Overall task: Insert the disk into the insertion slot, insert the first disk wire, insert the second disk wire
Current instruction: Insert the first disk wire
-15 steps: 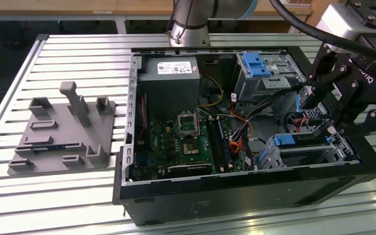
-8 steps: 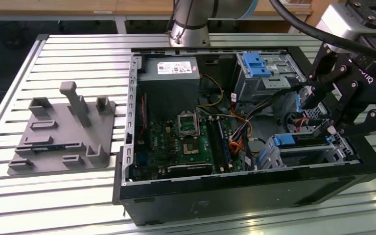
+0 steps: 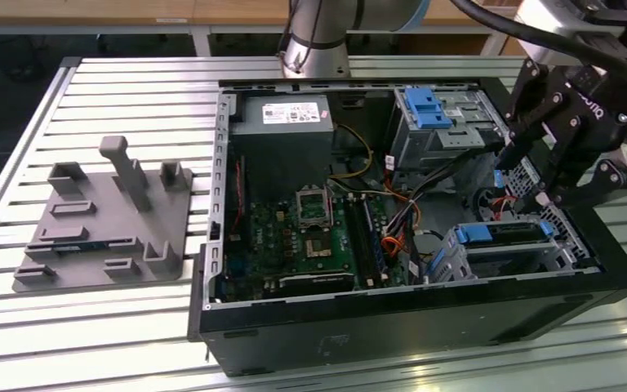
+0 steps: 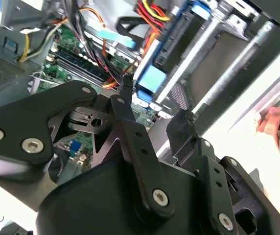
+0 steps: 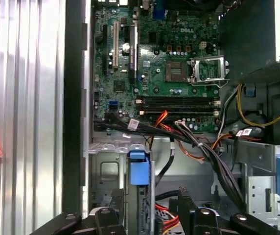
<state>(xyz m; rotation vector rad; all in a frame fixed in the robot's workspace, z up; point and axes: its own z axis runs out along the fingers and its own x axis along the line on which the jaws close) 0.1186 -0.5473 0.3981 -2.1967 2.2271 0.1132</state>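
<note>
The disk (image 3: 506,233), silver-grey in a blue carrier, lies in the insertion slot (image 3: 531,257), a low metal cage at the case's corner on the exterior view's right. My black gripper (image 3: 522,181) hangs just above it, open, with nothing between its fingers. In the first wrist view the gripper (image 5: 150,196) straddles the carrier's blue tab (image 5: 139,167). In the second wrist view the gripper (image 4: 151,105) hovers over that blue tab (image 4: 152,78). Red and orange wires (image 5: 159,117) and a black cable bundle (image 5: 213,156) run loose beside the cage.
The open computer case (image 3: 401,306) holds a green motherboard (image 3: 303,237), a power supply (image 3: 286,114) and a taller bay with a blue clip (image 3: 428,106). A grey fixture (image 3: 107,220) stands on the slatted table. A person's hand (image 4: 277,129) rests near the case wall.
</note>
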